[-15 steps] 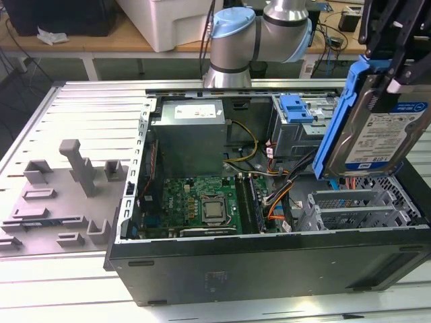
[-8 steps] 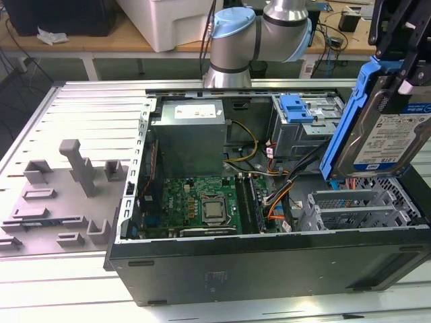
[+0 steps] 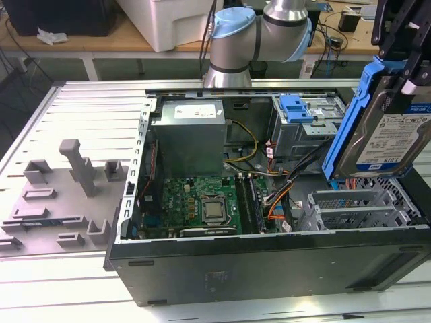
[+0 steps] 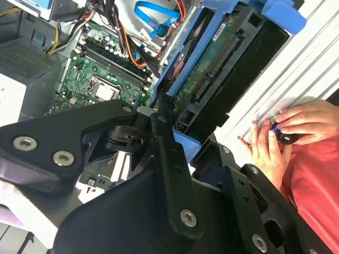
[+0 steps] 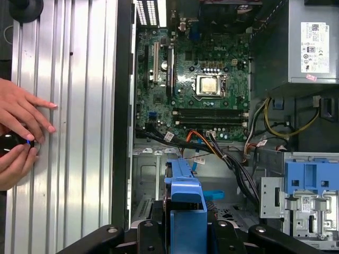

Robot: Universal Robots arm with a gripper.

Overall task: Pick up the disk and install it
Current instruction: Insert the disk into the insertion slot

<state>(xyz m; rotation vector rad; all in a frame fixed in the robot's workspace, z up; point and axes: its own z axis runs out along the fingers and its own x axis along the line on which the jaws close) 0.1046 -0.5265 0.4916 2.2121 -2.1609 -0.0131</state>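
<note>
Pickup is done: the end effector [image 3: 404, 70] is clamped on the disk [image 3: 389, 138], held above the open case [image 3: 269, 259] at three o'clock in the exterior view; installation is not yet done.

A slatted metal table [image 3: 87, 108] bears the open computer case [image 3: 269, 262] and, at the exterior view's left, grey fixture blocks [image 3: 77, 165].

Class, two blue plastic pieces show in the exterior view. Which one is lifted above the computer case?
The blue frame around the disk, gripped by the end effector; the other blue piece sits inside the case.
</note>
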